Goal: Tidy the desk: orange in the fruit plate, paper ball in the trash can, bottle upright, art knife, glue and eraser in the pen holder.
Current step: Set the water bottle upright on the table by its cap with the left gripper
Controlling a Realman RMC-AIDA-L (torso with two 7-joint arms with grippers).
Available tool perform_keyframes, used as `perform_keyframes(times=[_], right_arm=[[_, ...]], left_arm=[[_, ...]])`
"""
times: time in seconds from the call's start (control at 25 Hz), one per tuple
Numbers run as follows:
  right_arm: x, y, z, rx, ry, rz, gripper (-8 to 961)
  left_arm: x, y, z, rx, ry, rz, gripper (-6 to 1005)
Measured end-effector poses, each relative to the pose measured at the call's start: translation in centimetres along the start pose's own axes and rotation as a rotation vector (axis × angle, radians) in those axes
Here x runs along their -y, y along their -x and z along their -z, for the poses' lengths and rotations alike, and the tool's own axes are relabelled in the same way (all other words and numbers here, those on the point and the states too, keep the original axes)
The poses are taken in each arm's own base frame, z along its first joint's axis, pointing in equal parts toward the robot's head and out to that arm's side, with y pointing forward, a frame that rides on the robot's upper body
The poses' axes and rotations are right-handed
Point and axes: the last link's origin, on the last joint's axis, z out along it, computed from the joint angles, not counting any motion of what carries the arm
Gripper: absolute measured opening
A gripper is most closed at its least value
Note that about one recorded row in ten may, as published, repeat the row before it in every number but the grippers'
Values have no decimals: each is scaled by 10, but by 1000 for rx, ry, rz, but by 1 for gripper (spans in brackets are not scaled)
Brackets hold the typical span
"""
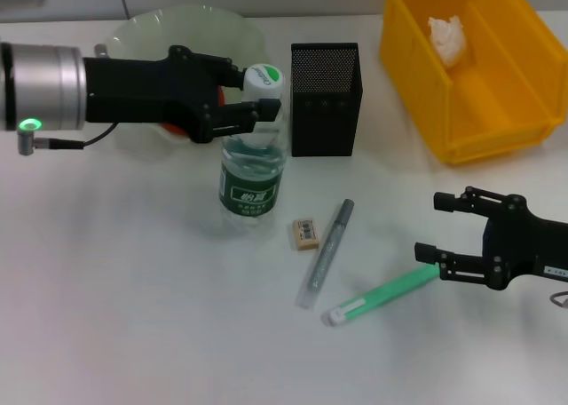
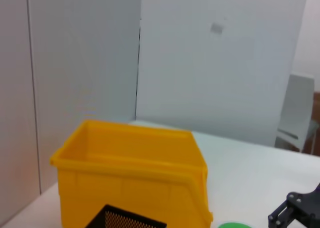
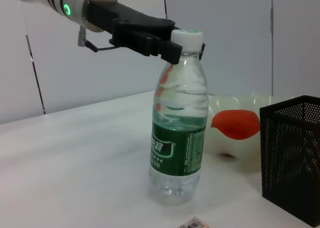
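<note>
Bottle (image 1: 252,170) stood upright on desk (image 1: 133,289), left gripper (image 1: 263,94) clenched on its neck under white cap. Right gripper (image 1: 429,226) hovered spread wide beside end of glue (image 1: 380,297). Art knife (image 1: 326,251), eraser (image 1: 304,233) lay near pen holder (image 1: 326,99). Paper ball (image 1: 446,37) sat in trash can (image 1: 497,112); orange (image 3: 236,123) in fruit plate (image 1: 142,32).

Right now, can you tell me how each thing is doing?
bottle: upright, cap on, left gripper at its neck
orange: in the fruit plate
paper ball: in the trash can
eraser: on the desk
art knife: lying flat
glue: lying flat, right gripper open over it
pen holder: upright
</note>
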Motion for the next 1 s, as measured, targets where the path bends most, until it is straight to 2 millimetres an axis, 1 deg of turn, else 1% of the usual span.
perform_keyframes(times=[0.16, 0.2, 0.28, 0.36, 0.48, 0.72, 1.0], right_arm=[[0, 1, -1, 2, 4, 4, 783], [0, 2, -1, 3, 6, 4, 783], [0, 2, -2, 6, 10, 4, 783], [0, 3, -1, 9, 12, 7, 783], [-1, 2, -2, 12, 16, 17, 782], [-4, 2, -4, 17, 26, 20, 782], [-7, 4, -4, 34, 47, 27, 783]], left_arm=[[-4, 6, 6, -60, -2, -10, 430], [-8, 12, 12, -129, -9, -7, 430], [-8, 12, 12, -129, -9, -7, 430], [-11, 21, 23, -228, -34, 6, 429], [-15, 32, 31, -308, -55, 18, 429], [-24, 54, 43, -373, -91, 30, 429], [-30, 75, 52, -414, -165, 45, 429]])
